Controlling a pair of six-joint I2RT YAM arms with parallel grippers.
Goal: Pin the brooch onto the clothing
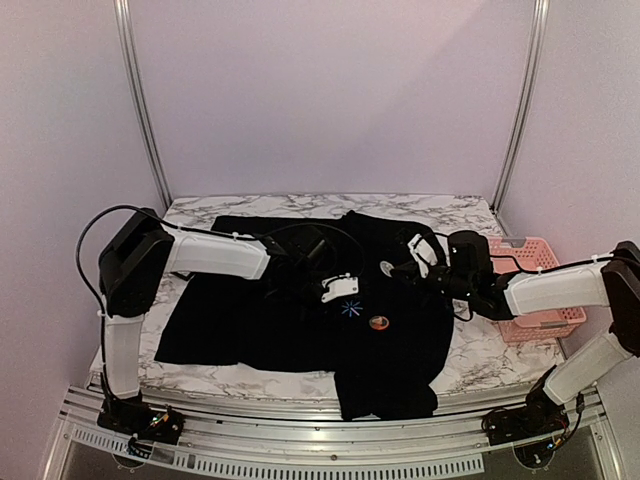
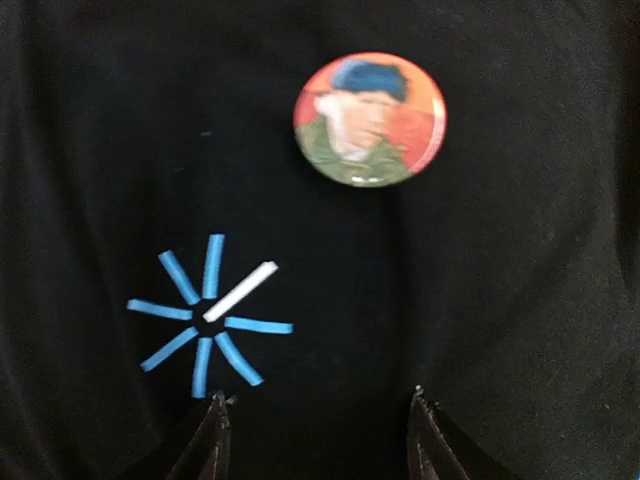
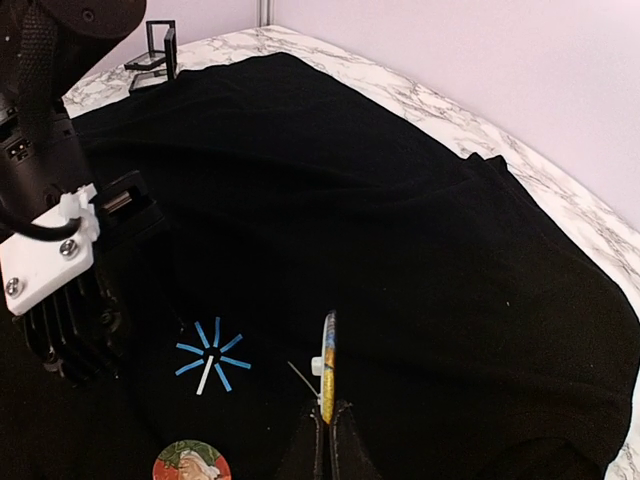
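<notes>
We see a white-and-grey marbled surface [image 1: 480,355] closed in by plain lilac walls [image 1: 330,90], with a slanted metal post [image 1: 140,100] rising at each back corner. At the right edge sits a pink slatted basket [image 1: 545,322]; the right arm crosses in front of it and we cannot make out its inside.

Across most of the surface lies the black T-shirt [image 1: 250,320], front up, one part hanging over the near edge. Its light-blue starburst mark [image 2: 210,315] has one white stroke. Just beside the mark a round portrait badge [image 2: 370,120] rests flat on the cloth; we cannot tell whether it is pinned.

The right gripper [image 3: 327,410] is closed on the brooch [image 3: 328,350], which stands edge-on above the shirt with its thin pin sticking out to the side, near the mark. The left gripper [image 2: 318,396] hovers low over the cloth just beside the starburst, its fingers apart with only fabric between them. A small black frame [image 3: 160,50] stands on bare marble beyond the shirt's left side.
</notes>
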